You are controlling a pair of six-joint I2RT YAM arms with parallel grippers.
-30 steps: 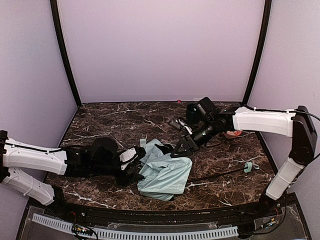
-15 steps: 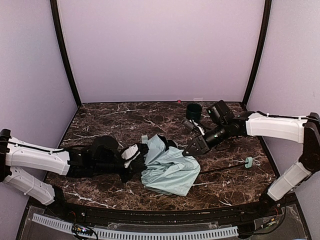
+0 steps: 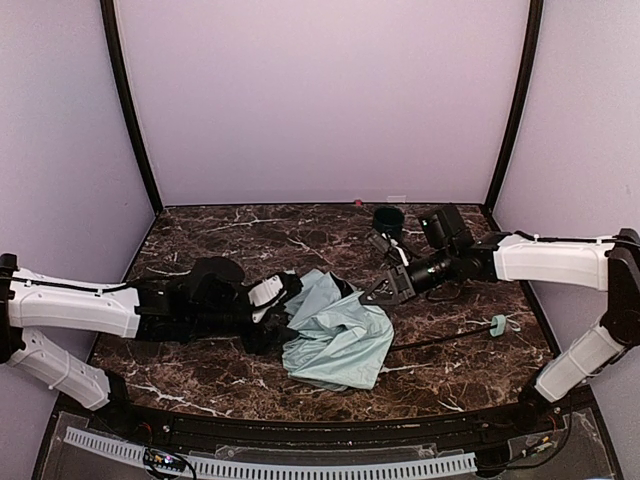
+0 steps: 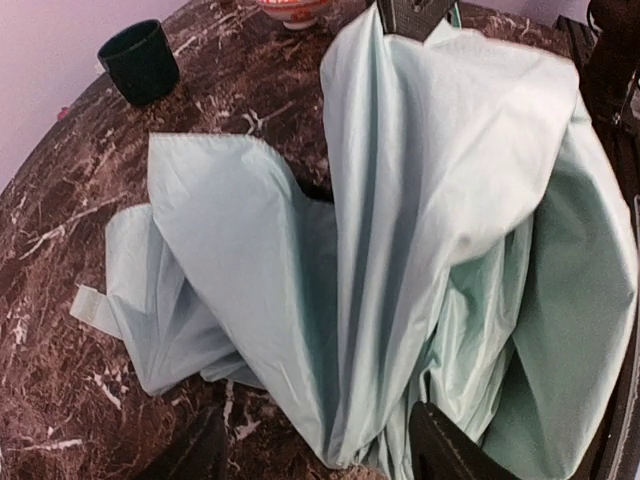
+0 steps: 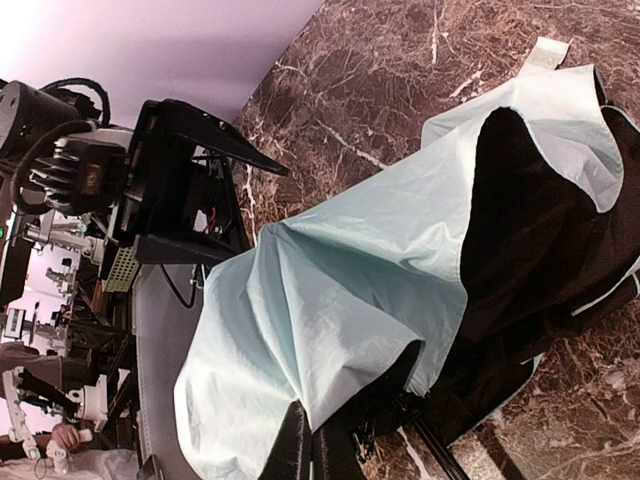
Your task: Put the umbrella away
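The umbrella lies half-collapsed mid-table, its pale mint canopy crumpled. Its thin black shaft runs right to the small mint handle. My left gripper is at the canopy's left edge. In the left wrist view it is open, with a hanging fold of the canopy between its wide-apart fingers. My right gripper is at the canopy's far right edge. In the right wrist view it is shut on the mint fabric, and the black underside shows.
A dark green cup stands at the back right and also shows in the left wrist view. A red-and-white bowl sits beyond the canopy. Purple walls enclose the marble table.
My right gripper has moved right and back, drawing the canopy edge with it. My left gripper has moved slightly up and back at the canopy's left side. The canopy has shifted slightly right.
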